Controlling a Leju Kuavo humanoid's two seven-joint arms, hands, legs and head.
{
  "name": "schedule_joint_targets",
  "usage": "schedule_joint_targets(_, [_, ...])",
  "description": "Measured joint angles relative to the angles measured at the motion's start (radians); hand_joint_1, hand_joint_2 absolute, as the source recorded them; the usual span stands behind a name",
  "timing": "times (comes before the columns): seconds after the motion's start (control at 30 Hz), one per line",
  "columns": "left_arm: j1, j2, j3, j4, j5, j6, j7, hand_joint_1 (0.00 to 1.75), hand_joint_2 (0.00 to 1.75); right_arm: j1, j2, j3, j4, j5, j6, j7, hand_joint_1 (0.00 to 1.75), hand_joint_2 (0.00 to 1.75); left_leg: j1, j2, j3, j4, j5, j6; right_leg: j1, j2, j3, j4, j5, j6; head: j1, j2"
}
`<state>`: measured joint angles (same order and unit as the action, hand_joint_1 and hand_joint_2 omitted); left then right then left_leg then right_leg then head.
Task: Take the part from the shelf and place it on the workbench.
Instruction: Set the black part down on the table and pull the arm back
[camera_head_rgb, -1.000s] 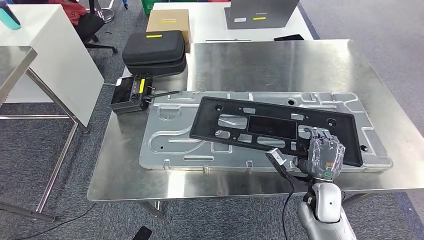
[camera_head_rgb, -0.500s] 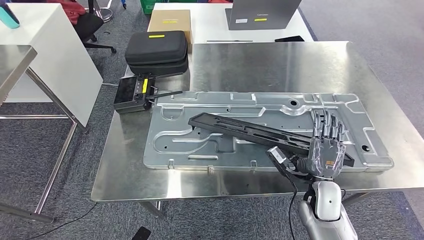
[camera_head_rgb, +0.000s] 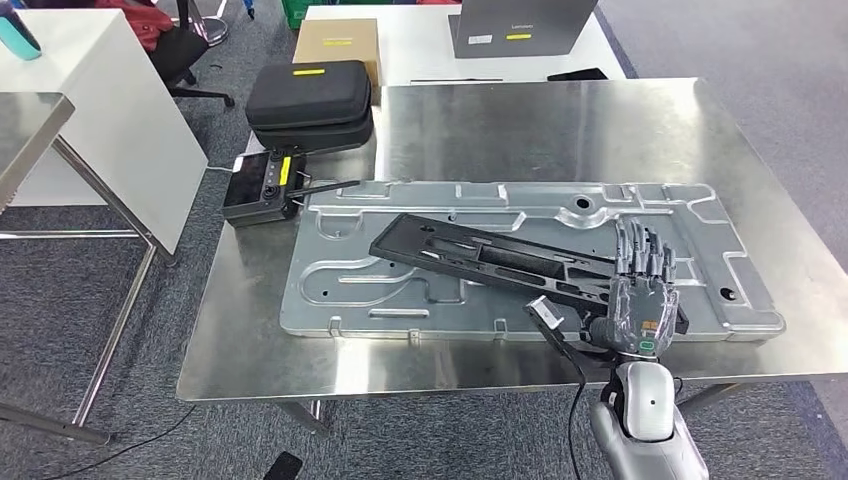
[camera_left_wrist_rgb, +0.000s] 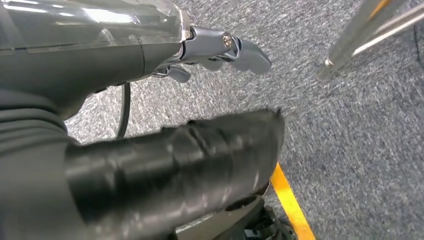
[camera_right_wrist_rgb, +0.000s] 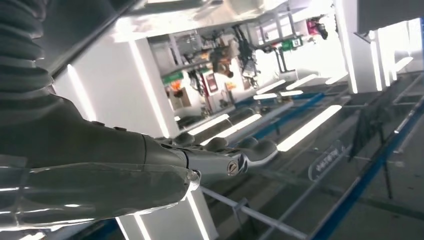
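Note:
The black part (camera_head_rgb: 470, 255), a long flat frame with cut-outs, lies tilted over the stamped silver plate (camera_head_rgb: 340, 275) on the steel workbench (camera_head_rgb: 560, 125). Its far left end is down on the plate and its near edge looks lifted. My right hand (camera_head_rgb: 640, 295) is at the part's right end, fingers stretched straight across its top. The thumb is hidden under the part. In the right wrist view the right hand (camera_right_wrist_rgb: 165, 165) points its straight fingers at a lit ceiling. My left hand (camera_left_wrist_rgb: 150, 100) hangs over grey carpet and holds nothing.
On the workbench's left side are stacked black cases (camera_head_rgb: 310, 105) and a black controller (camera_head_rgb: 262, 187) with an antenna. A cardboard box (camera_head_rgb: 337, 42) and a grey laptop (camera_head_rgb: 520, 25) sit on the white table behind. Another table (camera_head_rgb: 90, 120) stands at the left.
The part has tipped from lying flat to being tilted over the plate. The right hand's fingers straightened out and it drew slightly nearer and left with the part's end.

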<state>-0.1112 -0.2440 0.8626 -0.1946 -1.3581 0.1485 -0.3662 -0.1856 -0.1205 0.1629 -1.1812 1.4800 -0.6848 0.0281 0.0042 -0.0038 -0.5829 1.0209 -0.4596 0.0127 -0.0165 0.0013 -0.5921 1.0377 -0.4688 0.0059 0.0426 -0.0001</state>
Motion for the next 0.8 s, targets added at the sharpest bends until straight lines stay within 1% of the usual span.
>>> schedule_joint_targets(0.03, [0.0,0.0,0.0,0.0,0.0,0.0,0.0,0.0,0.0,0.0,0.0,0.001,0.0,0.0,0.001,0.0,0.0,1.75,0.001,0.0,-0.003,0.008,-0.008,-0.005,-0.002,0.0,0.001,-0.003,0.002,-0.007,0.0,0.0])
schedule_joint_targets(0.07, [0.0,0.0,0.0,0.0,0.0,0.001,0.0,0.0,0.0,-0.001,0.0,0.003,0.0,0.0,0.002,0.0,0.0,1.75,0.001,0.0,-0.014,0.032,-0.025,-0.009,-0.004,-0.001,0.002,-0.006,0.004,-0.014,0.0,0.0])
schedule_joint_targets(0.1, [0.0,0.0,0.0,0.0,0.001,0.001,0.001,0.0,0.0,0.0,0.0,0.005,0.0,0.0,0.004,0.0,0.0,1.75,0.003,0.0,-0.033,0.077,-0.053,-0.013,-0.006,-0.002,0.003,-0.009,0.006,-0.02,0.0,0.0])
schedule_joint_targets(0.17, [0.001,0.0,-0.001,0.0,0.002,0.002,0.002,0.0,0.0,0.002,0.0,0.011,-0.001,-0.001,0.011,0.0,0.0,1.75,0.005,0.001,-0.091,0.206,-0.115,-0.019,-0.004,-0.003,0.002,-0.009,0.006,-0.026,0.0,0.0])
schedule_joint_targets(0.2, [0.003,0.0,-0.001,0.0,0.003,0.002,0.002,0.0,0.0,0.004,-0.001,0.015,-0.003,-0.002,0.02,0.0,0.0,1.75,0.006,0.001,-0.114,0.257,-0.131,-0.021,-0.003,-0.003,0.002,-0.009,0.006,-0.027,0.0,0.0])
schedule_joint_targets(0.23, [0.004,0.0,-0.001,0.0,0.004,0.002,0.003,0.0,0.0,0.007,-0.004,0.019,-0.007,-0.005,0.035,0.0,0.0,1.75,0.006,0.001,-0.123,0.278,-0.13,-0.021,-0.003,-0.002,0.002,-0.008,0.006,-0.027,0.0,0.0])
schedule_joint_targets(0.27, [0.005,0.0,0.0,0.0,0.005,0.002,0.003,0.0,0.0,0.01,-0.009,0.025,-0.013,-0.009,0.057,-0.001,0.0,1.75,0.006,0.001,-0.114,0.259,-0.109,-0.02,-0.002,-0.001,0.003,-0.008,0.006,-0.027,0.0,0.0])
schedule_joint_targets(0.3, [0.006,0.001,0.0,0.0,0.006,0.003,0.004,0.0,0.0,0.012,-0.017,0.034,-0.02,-0.015,0.084,-0.003,0.0,1.31,0.006,0.001,-0.087,0.205,-0.076,-0.016,-0.002,0.0,0.005,-0.008,0.005,-0.026,0.0,0.0])
schedule_joint_targets(0.33, [0.005,0.002,0.0,0.0,0.008,0.003,0.004,0.0,0.0,0.013,-0.028,0.043,-0.028,-0.022,0.117,-0.006,0.0,0.87,0.005,0.0,-0.053,0.134,-0.043,-0.01,-0.002,0.001,0.006,-0.007,0.005,-0.025,0.0,0.0])
schedule_joint_targets(0.37, [0.005,0.003,0.0,0.0,0.011,0.003,0.004,0.0,0.0,0.013,-0.041,0.054,-0.036,-0.031,0.153,-0.009,0.0,0.44,0.003,0.0,-0.02,0.068,-0.02,-0.004,0.0,0.001,0.007,-0.006,0.003,-0.021,0.0,0.0])
schedule_joint_targets(0.4, [0.005,0.004,0.0,0.0,0.014,0.003,0.004,0.0,0.0,0.013,-0.058,0.065,-0.045,-0.041,0.19,-0.013,0.0,0.0,0.001,0.0,0.001,0.024,-0.009,0.001,0.001,0.002,0.006,-0.005,0.003,-0.017,0.0,0.0])
schedule_joint_targets(0.43, [0.005,0.004,0.0,0.0,0.016,0.004,0.003,0.0,0.0,0.014,-0.077,0.075,-0.054,-0.053,0.228,-0.018,0.0,0.0,-0.001,0.0,0.01,0.003,-0.007,0.004,0.003,0.001,0.005,-0.005,0.003,-0.011,0.0,0.0])
schedule_joint_targets(0.5, [0.008,0.005,0.0,0.0,0.019,0.004,0.002,0.0,0.0,0.014,-0.12,0.098,-0.071,-0.08,0.3,-0.031,0.0,0.0,-0.002,0.0,0.011,-0.003,-0.005,0.011,0.003,0.001,0.004,-0.007,0.005,0.002,0.0,0.0])
schedule_joint_targets(0.53, [0.01,0.005,0.0,0.0,0.019,0.004,0.001,0.0,0.0,0.014,-0.141,0.11,-0.079,-0.094,0.332,-0.039,0.0,0.0,-0.001,-0.001,0.012,-0.008,-0.002,0.016,0.001,0.0,0.003,-0.003,0.001,0.008,0.0,0.0])
schedule_joint_targets(0.57, [0.01,0.006,0.0,0.0,0.02,0.004,0.0,0.0,0.0,0.013,-0.163,0.122,-0.087,-0.107,0.36,-0.046,0.0,0.0,0.001,0.0,0.014,-0.013,0.002,0.023,0.0,0.0,-0.004,0.014,-0.012,0.012,0.0,0.0])
schedule_joint_targets(0.6, [0.01,0.006,0.0,0.0,0.02,0.004,-0.001,0.0,0.0,0.011,-0.184,0.134,-0.092,-0.118,0.386,-0.052,0.0,0.0,0.003,0.0,0.015,-0.018,0.005,0.028,-0.001,0.0,-0.021,0.051,-0.037,0.017,0.0,0.0])
schedule_joint_targets(0.63, [0.009,0.006,0.0,0.0,0.021,0.004,-0.002,0.0,0.0,0.01,-0.202,0.145,-0.095,-0.126,0.405,-0.056,0.0,0.0,0.003,0.0,0.015,-0.019,0.006,0.031,-0.003,0.0,-0.046,0.106,-0.068,0.02,0.0,0.0])
schedule_joint_targets(0.67, [0.009,0.006,0.0,0.0,0.021,0.004,-0.002,0.0,0.0,0.009,-0.218,0.157,-0.097,-0.131,0.422,-0.059,0.0,0.0,0.003,0.0,0.014,-0.018,0.006,0.033,-0.003,0.0,-0.077,0.173,-0.099,0.024,0.0,0.0])
schedule_joint_targets(0.7, [0.009,0.006,0.0,0.0,0.022,0.004,-0.002,0.0,0.0,0.009,-0.231,0.169,-0.097,-0.136,0.435,-0.061,0.0,0.0,0.002,0.0,0.013,-0.017,0.006,0.033,-0.004,0.0,-0.104,0.23,-0.119,0.026,0.0,0.0])
schedule_joint_targets(0.73, [0.01,0.006,0.0,0.0,0.022,0.004,-0.002,0.0,0.0,0.009,-0.242,0.181,-0.097,-0.138,0.444,-0.061,0.0,0.0,0.002,0.0,0.013,-0.016,0.005,0.033,-0.005,-0.001,-0.119,0.258,-0.121,0.029,0.0,0.0])
schedule_joint_targets(0.77, [0.01,0.006,0.0,0.0,0.022,0.004,-0.002,0.0,0.0,0.008,-0.253,0.192,-0.098,-0.14,0.452,-0.06,0.0,0.0,0.002,0.0,0.013,-0.014,0.004,0.033,-0.006,-0.001,-0.116,0.251,-0.104,0.029,0.0,0.0])
schedule_joint_targets(0.8, [0.01,0.006,0.0,0.0,0.023,0.004,-0.002,0.0,0.0,0.007,-0.263,0.202,-0.099,-0.142,0.457,-0.059,0.0,0.0,0.002,0.0,0.014,-0.012,0.002,0.032,-0.006,-0.001,-0.094,0.203,-0.07,0.029,0.0,0.0])
